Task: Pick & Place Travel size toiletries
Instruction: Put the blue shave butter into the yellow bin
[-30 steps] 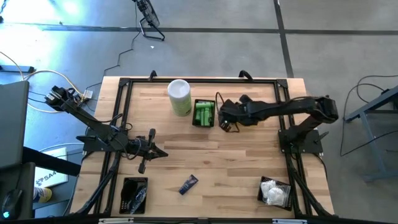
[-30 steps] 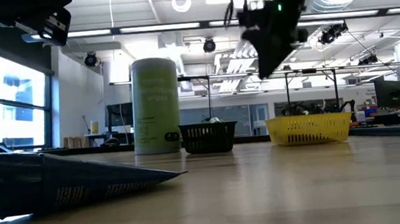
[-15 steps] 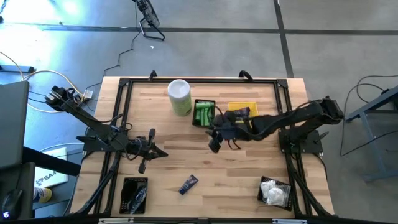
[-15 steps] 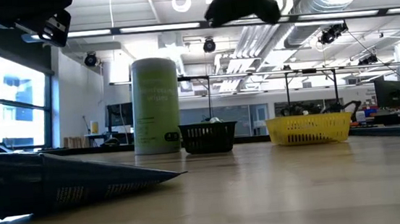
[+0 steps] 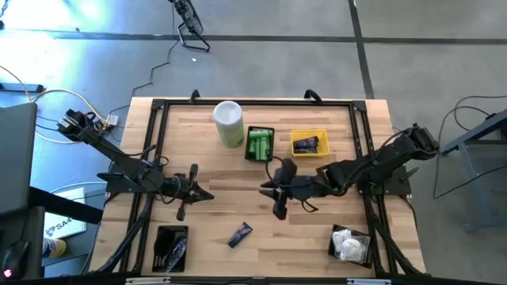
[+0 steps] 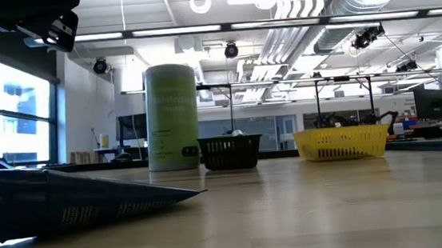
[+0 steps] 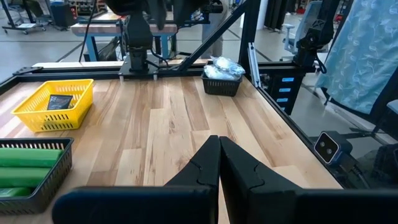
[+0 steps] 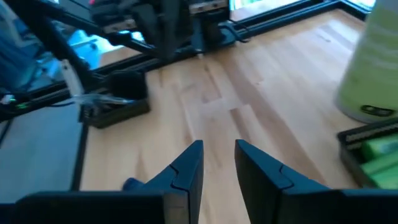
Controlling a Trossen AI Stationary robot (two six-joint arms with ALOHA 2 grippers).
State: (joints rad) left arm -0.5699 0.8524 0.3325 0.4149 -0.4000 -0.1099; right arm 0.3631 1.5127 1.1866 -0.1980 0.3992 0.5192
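Note:
The dark navy tube (image 5: pixel 240 234) lies flat on the table near its near edge; it fills the low view's foreground (image 6: pixel 75 202) and shows at the edge of the right wrist view (image 8: pixel 132 183). Another dark tube (image 7: pixel 60 101) lies in the yellow basket (image 5: pixel 309 143). Green bottles (image 5: pixel 260 144) lie in a black basket. White packets (image 5: pixel 349 243) fill a basket at the near right, and dark pieces sit in a black basket (image 5: pixel 171 248) at the near left. My right gripper (image 5: pixel 269 190) hovers open over the table's middle, to the far right of the tube. My left gripper (image 5: pixel 207 195) waits shut at the left.
The tall white-and-green canister (image 5: pixel 229 123) stands at the far side beside the green-bottle basket. Black frame rails run round the table's edges. Bare wood lies between the two grippers and around the tube.
My right gripper has swung from above the yellow basket toward the table's near edge and somewhat left, to over the middle of the table, uncovering the yellow basket. It has left the low view almost wholly.

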